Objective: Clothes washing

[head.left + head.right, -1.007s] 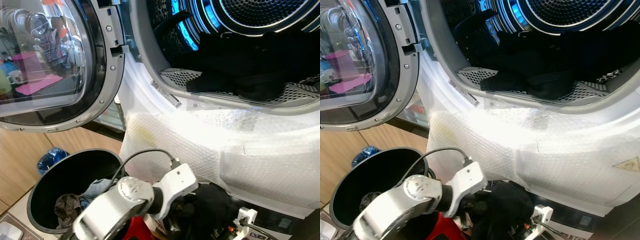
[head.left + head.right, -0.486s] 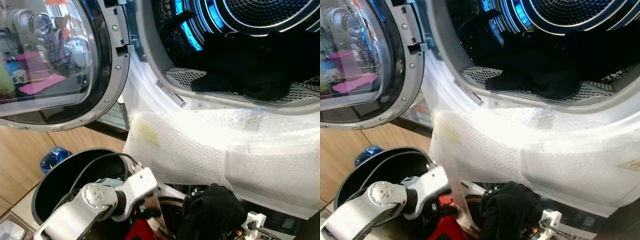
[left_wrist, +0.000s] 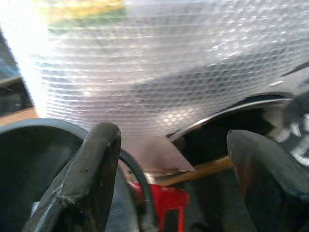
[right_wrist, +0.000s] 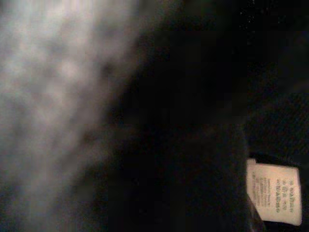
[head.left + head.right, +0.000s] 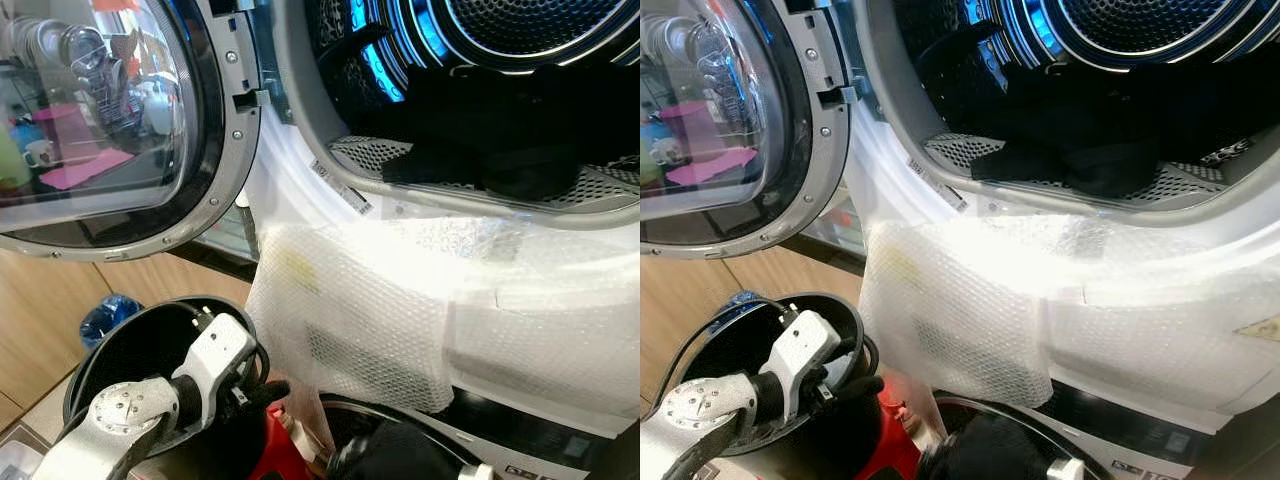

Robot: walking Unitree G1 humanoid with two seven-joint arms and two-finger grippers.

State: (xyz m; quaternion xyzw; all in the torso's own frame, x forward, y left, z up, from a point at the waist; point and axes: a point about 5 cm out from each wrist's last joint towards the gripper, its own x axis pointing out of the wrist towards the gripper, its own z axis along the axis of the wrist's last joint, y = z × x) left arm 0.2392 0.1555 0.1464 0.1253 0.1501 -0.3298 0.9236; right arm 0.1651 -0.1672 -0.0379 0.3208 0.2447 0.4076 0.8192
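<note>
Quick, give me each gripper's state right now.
Left gripper: open, holding nothing, by the black bin.
Right gripper: cannot be told; its wrist camera is pressed against a dark garment.

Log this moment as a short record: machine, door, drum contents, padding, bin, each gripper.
machine: washing machine, front loader
door: door swung open to the robot's left
drum contents: dark clothes on the drum floor
padding: bubble wrap draped over the front below the opening
bin: black bin on the floor, lower left
left gripper: open, holding nothing, over the bin's rim
right gripper: behind a dark garment with a white label; fingers hidden
</note>
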